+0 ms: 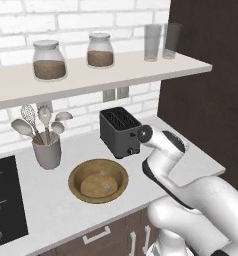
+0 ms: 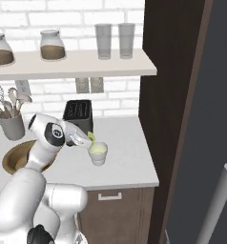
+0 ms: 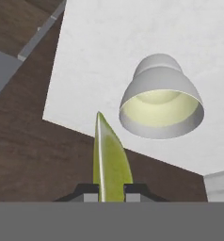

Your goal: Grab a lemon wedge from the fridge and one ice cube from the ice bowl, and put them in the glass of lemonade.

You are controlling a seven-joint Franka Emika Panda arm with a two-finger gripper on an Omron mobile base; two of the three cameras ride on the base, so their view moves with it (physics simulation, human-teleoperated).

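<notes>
while the gripper (image 3: pixel 111 190) sits pinched tight on the lemon wedge (image 3: pixel 110 160), the yellow-green sliver sticks out from between the two dark tips, and from the right base camera it hangs just left of the glass of lemonade (image 2: pixel 98 153), at about rim height. in the hand camera the cup's open mouth lies ahead of the wedge and off to one side, not under it. my worry is a release from here: i judge the wedge would clip the rim or land on the white counter (image 2: pixel 129 162), because it isn't centred over the pale liquid yet. a hasty sideways shove could also knock the small cup, which stands free near the counter's front edge. farther left, the ice bowl (image 1: pixel 98 180) sits on the counter, well apart from the cup, with the black toaster (image 1: pixel 119 131) behind it. the fridge (image 2: pixel 208 143) rises grey at the far right.
</notes>
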